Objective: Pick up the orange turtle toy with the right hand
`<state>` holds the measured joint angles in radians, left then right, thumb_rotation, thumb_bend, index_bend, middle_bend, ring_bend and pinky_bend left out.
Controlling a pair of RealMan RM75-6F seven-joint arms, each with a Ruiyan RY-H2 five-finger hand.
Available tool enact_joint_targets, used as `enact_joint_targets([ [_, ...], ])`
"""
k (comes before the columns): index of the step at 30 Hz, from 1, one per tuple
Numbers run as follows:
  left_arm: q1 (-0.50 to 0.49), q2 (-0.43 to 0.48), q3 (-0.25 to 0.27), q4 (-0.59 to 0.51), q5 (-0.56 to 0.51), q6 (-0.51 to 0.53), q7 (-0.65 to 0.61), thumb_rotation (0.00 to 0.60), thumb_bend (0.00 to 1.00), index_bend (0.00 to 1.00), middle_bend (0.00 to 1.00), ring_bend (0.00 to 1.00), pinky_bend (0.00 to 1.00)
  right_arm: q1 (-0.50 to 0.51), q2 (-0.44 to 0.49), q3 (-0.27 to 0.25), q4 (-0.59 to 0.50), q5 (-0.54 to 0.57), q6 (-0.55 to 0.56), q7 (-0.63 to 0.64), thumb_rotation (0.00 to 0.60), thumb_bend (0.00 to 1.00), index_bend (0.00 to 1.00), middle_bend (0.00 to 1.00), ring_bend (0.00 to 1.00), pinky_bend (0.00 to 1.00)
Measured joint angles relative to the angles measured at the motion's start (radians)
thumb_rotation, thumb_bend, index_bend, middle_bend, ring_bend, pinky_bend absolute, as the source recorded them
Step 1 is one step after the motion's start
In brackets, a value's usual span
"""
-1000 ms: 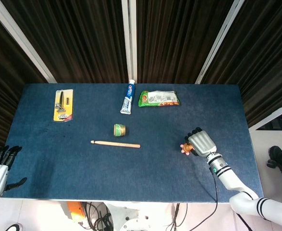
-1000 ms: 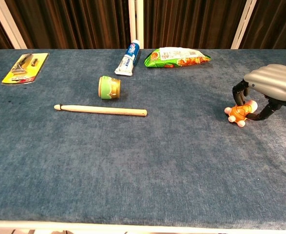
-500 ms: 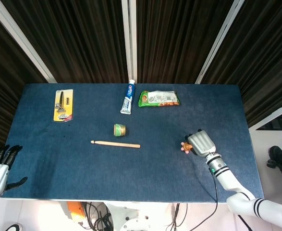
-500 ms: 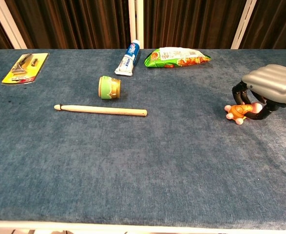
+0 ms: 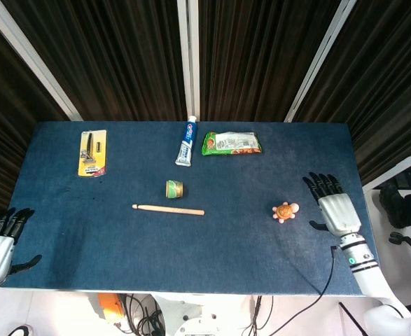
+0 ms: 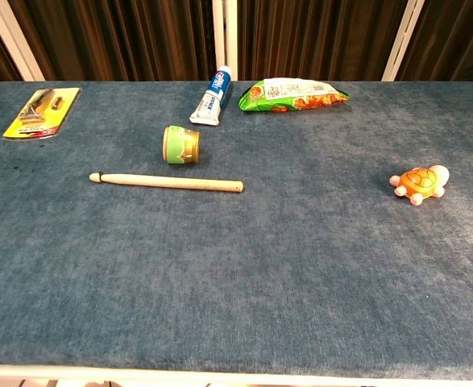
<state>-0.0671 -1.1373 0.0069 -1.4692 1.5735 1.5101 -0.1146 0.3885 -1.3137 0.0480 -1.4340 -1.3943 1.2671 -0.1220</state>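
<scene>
Bare cloth btw right hand & orange turtle toy, near table's right edge. Nothing blocks; drumstick & jar sit mid-table.

Lab, blue table, dark curtains

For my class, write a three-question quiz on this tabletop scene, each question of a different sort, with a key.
1. True or false: the right hand holds the orange turtle toy.
2. Which lies nearest the wooden stick? A) green jar B) razor pack C) snack bag
3. Fill in: the toothpaste tube lies beside the ____ bag.

Key: 1 false, the hand is open, beside the toy and apart from it; 2 A; 3 snack.
</scene>
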Motion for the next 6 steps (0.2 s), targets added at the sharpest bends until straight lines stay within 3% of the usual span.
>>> enact_joint_targets([
  [6, 0.004, 0.002, -0.003, 0.01, -0.008, 0.005, -0.01, 0.6, 0.13, 0.11, 0.08, 0.0, 0.04, -0.134, 0.049, -0.022, -0.038, -0.01, 0.15, 0.045, 0.6, 0.0, 0.0, 0.0, 0.0, 0.0],
])
